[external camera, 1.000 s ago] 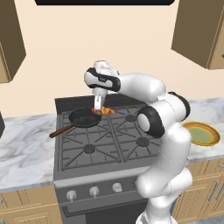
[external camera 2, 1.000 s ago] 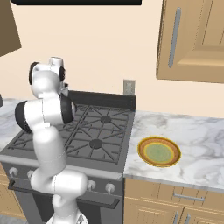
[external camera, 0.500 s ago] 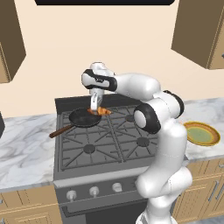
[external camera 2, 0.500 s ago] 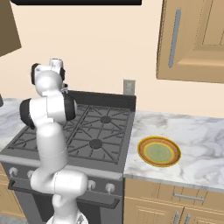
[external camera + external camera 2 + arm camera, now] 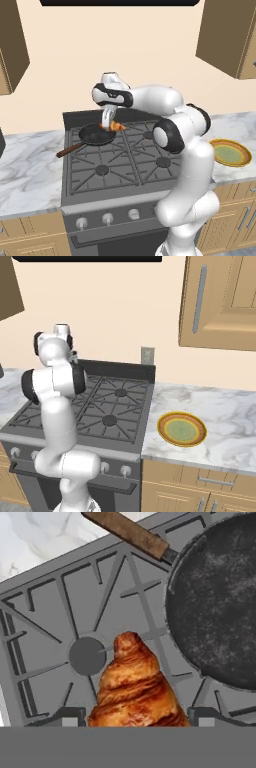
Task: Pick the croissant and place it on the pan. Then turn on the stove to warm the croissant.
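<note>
One second has carried my end effector (image 5: 106,123) leftward toward the pan (image 5: 96,135); it grips the croissant (image 5: 134,691), now just off the pan's rim above the stove (image 5: 120,162) grate. Placement comes next, I judge.

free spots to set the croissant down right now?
The pan interior is bare. Two front burners are free, bordered by the knob row and counter edges. Marble right of the stove is free around the plate. It is crowded beside the pan, where the gripper holds the croissant.
</note>
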### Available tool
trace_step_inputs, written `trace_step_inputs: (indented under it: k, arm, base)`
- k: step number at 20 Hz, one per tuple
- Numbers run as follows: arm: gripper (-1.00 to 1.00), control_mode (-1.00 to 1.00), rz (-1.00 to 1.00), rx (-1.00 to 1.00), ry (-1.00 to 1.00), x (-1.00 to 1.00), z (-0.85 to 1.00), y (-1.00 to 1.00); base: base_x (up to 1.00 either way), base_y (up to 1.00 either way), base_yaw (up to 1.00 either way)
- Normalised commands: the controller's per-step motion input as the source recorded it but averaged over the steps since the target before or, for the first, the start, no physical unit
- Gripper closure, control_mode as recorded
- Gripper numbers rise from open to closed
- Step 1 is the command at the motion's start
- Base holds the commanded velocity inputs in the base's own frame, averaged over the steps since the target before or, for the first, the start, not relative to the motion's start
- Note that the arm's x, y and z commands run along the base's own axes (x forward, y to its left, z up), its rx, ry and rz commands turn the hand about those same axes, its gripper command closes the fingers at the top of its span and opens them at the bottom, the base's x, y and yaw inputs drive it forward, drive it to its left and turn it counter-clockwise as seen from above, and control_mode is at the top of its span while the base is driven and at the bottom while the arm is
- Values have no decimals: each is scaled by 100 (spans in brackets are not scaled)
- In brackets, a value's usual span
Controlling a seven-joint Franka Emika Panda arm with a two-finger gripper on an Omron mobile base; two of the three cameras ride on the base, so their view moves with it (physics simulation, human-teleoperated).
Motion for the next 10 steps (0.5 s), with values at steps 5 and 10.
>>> trace_step_inputs:
  k: [5,10]
  arm:
    - [100,-100,-5,0,-26,0,-11,3]
    - [100,-100,-8,1,-11,8,0,7]
  base:
    - [0,0,0]
    - [0,0,0]
